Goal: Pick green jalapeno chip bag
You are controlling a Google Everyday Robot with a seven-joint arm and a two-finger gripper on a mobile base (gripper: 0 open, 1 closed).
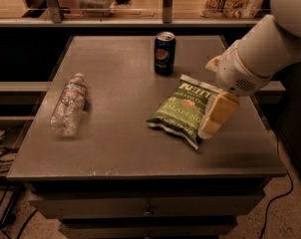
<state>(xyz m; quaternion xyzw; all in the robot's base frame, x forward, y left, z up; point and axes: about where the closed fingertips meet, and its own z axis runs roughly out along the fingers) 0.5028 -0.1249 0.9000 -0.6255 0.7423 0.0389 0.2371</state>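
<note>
We are seeing a white, smooth-shelled robot arm (270, 44) filling the upper right, built of fat rounded plastic segments. Its topmost segment is showing as a big pale dome at the corner. The round white wrist housing (230, 76) is carrying a small oval grille of dark vent dots on its face. A cream-coloured tab is sticking out at its upper left side. The cream-yellow, blocky gripper (216, 116) is hanging below the wrist, overlapping the right edge of the crinkly green jalapeno chip bag (183, 108) in the camera view.
</note>
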